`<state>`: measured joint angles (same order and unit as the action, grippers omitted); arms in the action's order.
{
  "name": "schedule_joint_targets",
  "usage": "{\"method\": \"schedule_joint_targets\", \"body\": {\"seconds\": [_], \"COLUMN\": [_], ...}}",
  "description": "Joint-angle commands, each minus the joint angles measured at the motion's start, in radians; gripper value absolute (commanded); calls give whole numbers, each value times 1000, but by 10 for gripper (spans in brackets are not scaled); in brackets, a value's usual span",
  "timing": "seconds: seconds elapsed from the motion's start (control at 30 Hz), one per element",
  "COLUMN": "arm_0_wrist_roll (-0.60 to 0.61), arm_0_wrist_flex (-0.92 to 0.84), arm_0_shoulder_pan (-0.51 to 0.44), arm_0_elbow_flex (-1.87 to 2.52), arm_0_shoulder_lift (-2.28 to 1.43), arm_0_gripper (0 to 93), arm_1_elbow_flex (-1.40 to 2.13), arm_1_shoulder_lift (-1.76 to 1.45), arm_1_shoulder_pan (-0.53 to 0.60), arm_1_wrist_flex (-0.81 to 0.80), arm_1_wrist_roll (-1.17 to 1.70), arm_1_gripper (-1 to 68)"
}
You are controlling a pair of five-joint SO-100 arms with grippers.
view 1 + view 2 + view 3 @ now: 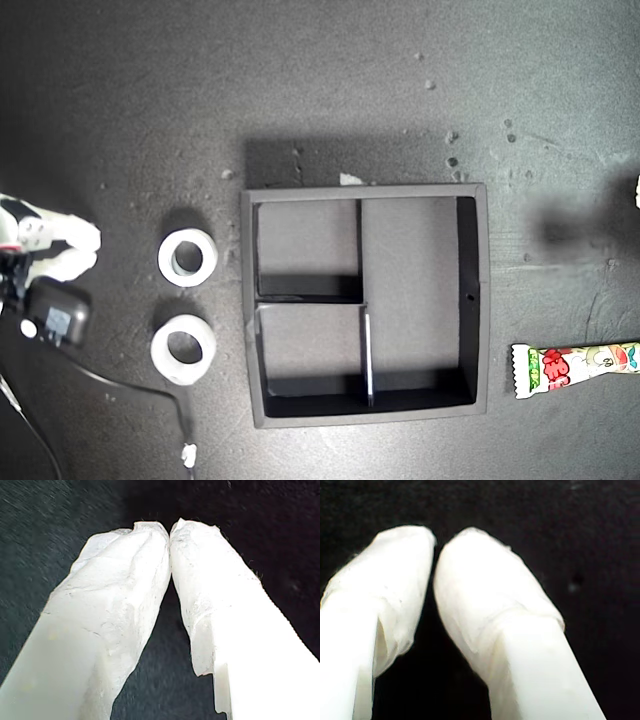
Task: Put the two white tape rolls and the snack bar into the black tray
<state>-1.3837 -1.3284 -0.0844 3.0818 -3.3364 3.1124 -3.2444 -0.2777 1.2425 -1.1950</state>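
Both grippers' jaws together, empty; glossy green-red-white snack bar (578, 368) outside black tray (478, 300).

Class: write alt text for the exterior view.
An empty black tray sits centre on a dark surface, two white tape rolls toward the view's left, a snack bar at its right edge, an arm at its left edge.

The exterior view is unevenly lit and mostly sharp, with some grain on the dark table (120, 90). The tray (476, 300) throws a soft shadow toward the top of that view, and a blurred dark patch lies near the exterior view's right edge. In both wrist views the white fingers (125, 605) (485, 610) are overexposed and soft, and the background is almost black.
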Motion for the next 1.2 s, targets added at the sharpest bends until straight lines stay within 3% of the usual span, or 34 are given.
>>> {"method": "schedule_joint_targets", "body": {"seconds": [0.0, 0.07, 0.17, 0.27, 0.33, 0.43, 0.53, 0.7, 0.93, 1.17], "arm_0_wrist_roll": [87, 172, 179, 471, 532, 581, 597, 568, 541, 548], "arm_0_wrist_flex": [126, 222, 327, 566, 621, 623, 557, 451, 488, 537], "arm_0_shoulder_pan": [17, 6, -9, -15, 43, 77, 28, -60, -147, -160], "arm_0_elbow_flex": [57, 57, 57, 57, 38, -29, -216, -591, -690, -732], "arm_0_shoulder_lift": [-51, -51, -51, -49, -49, -51, 55, 641, 991, 1158], "arm_0_gripper": [0, 0, 0, 2, 119, 178, 194, 180, 166, 164], "arm_1_elbow_flex": [12, 12, 12, 12, 12, 12, 12, 12, 12, 12], "arm_1_shoulder_lift": [-3, -3, -3, -3, -3, -3, -3, -3, -3, -3], "arm_1_shoulder_pan": [48, 97, 161, 210, 219, 224, 216, 184, 184, 209], "arm_1_wrist_flex": [-89, -207, -383, -514, -551, -594, -591, -566, -515, -485], "arm_1_wrist_roll": [69, 183, 328, 457, 460, 330, 176, 127, 94, 66], "arm_1_gripper": [-2, -2, -2, -3, -3, -3, -3, -3, -3, -3]}}
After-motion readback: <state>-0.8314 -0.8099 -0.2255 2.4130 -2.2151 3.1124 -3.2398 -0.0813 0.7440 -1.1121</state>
